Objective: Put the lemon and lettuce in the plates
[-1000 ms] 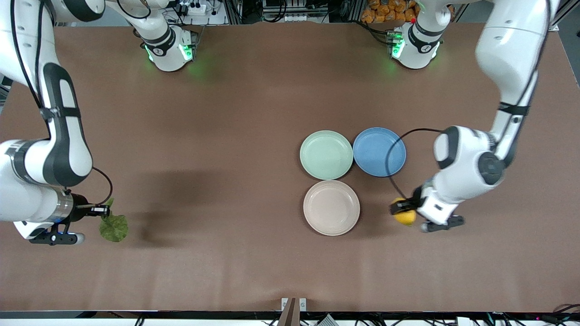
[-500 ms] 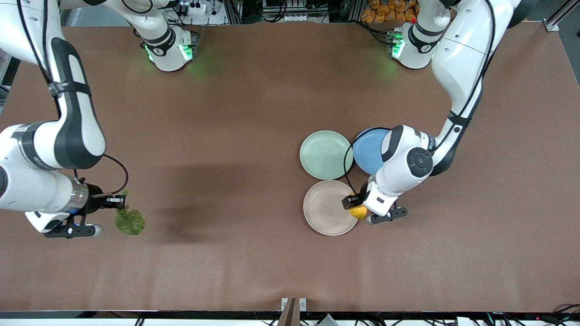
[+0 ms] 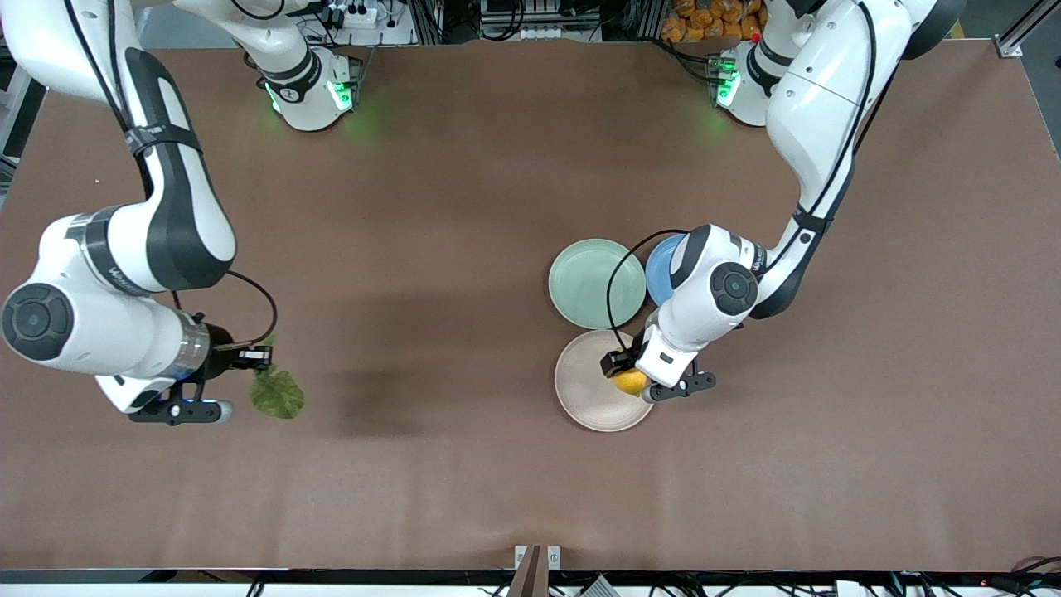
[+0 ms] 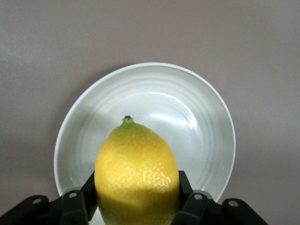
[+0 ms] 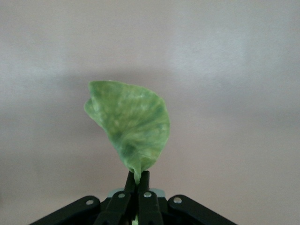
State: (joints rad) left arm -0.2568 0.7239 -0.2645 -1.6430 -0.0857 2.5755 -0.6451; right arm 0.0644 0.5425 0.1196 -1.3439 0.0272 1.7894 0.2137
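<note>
Both arms have carried inward: left claw (image 3: 623, 375) clamps the lemon (image 3: 630, 382) over the beige plate (image 3: 584, 390); lower first. Right claw (image 3: 259, 361) pinches the lettuce (image 3: 278, 393) stem over bare desk (image 3: 431, 464).

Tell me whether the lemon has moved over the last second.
Yes. The lemon, held by the left gripper, travelled from beside the beige plate to over it.

Even overhead light, soft shadows.

The left gripper (image 3: 623, 372) has the small oval yellow lemon (image 3: 630, 381) clamped over the round beige-white plate (image 3: 585, 383). That plate sits nearer the front camera than the pale mint green plate (image 3: 593, 282); the round blue plate (image 3: 659, 274) is just beside the mint one, toward the left arm's end. The right gripper (image 3: 259, 358) pinches the flat crinkled green lettuce leaf (image 3: 278, 394) by its stem, over bare brown table (image 3: 464, 464) well apart from the plates, toward the right arm's end.
</note>
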